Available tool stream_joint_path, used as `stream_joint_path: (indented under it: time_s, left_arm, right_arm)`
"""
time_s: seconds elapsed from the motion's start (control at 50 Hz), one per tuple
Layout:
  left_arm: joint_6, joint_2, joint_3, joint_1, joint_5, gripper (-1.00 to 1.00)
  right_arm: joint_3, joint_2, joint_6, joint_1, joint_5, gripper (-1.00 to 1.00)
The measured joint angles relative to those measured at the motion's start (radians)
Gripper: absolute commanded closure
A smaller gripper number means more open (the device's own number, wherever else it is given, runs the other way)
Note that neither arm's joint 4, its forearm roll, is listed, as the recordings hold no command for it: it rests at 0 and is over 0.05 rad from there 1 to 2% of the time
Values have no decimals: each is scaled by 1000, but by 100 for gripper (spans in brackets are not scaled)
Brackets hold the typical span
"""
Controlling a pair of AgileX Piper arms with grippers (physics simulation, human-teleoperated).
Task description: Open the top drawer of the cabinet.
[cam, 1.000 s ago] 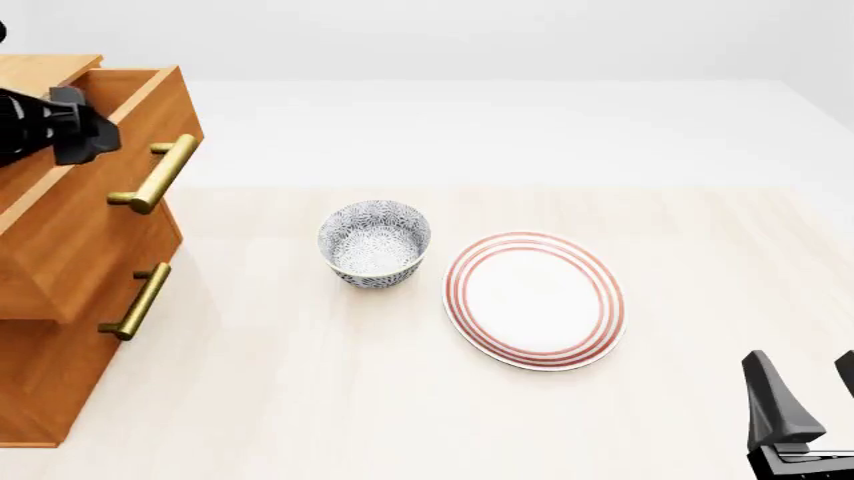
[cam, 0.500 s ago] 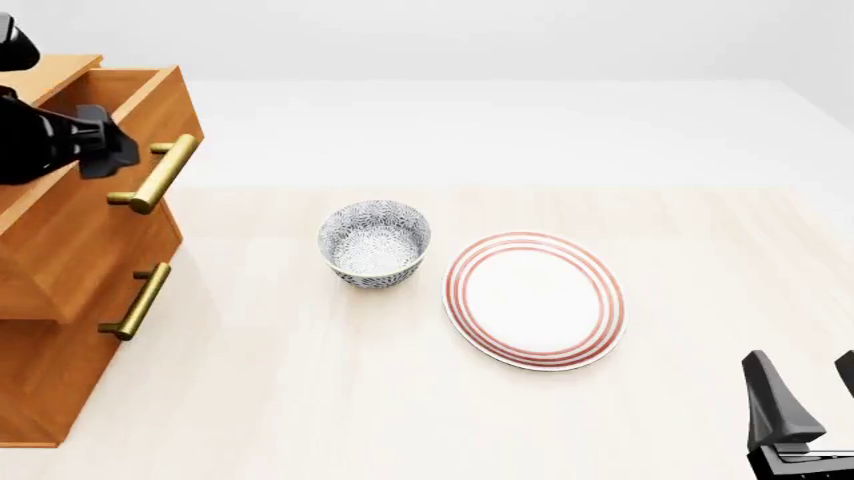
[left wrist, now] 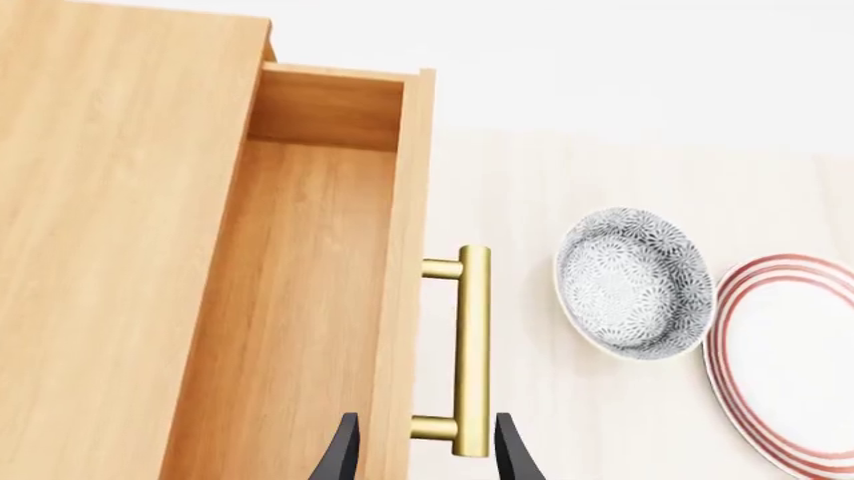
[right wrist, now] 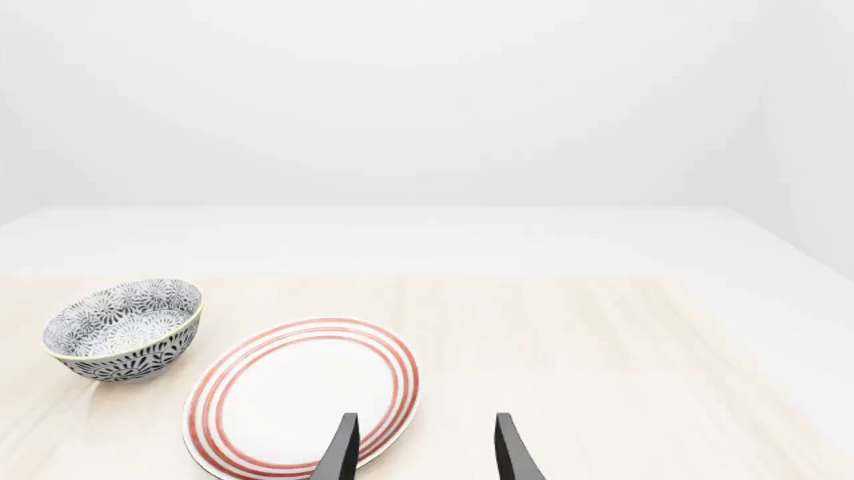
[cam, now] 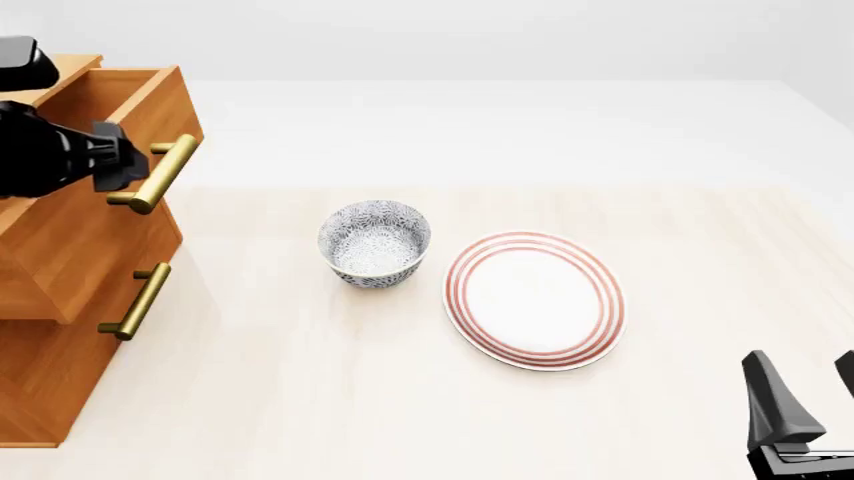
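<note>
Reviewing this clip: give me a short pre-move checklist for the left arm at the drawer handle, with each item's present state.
1. Top drawer pulled out past the cabinet front: ok, its inside shows in the left wrist view.
2. Left gripper lined up with the brass handle: ok, its fingers straddle the bar's end.
3. Left gripper closed on the handle: not ok, gaps show on both sides of the bar.
4. Bowl and plate out of the drawer's path: ok, both sit apart from the cabinet.
5. Right gripper out of the way: ok, open and empty near the plate's edge.
</note>
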Motion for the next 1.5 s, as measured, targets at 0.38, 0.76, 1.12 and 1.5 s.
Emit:
stream_joint_path:
  time_s: [0.38,0.76,1.12,1.5]
  left_arm:
    - [0,15,20,-24,-15,-100]
    - [-5,20,19,-80,-9,-100]
    - [-7,16,20,-119,0,-100]
    - [-19,14,23,-167,-2,-100]
  right_arm:
    - [0,0,0,0,0,-100]
    - [0,0,0,0,0,-100]
    - [0,0,0,0,0,-100]
    - [0,0,0,0,0,-100]
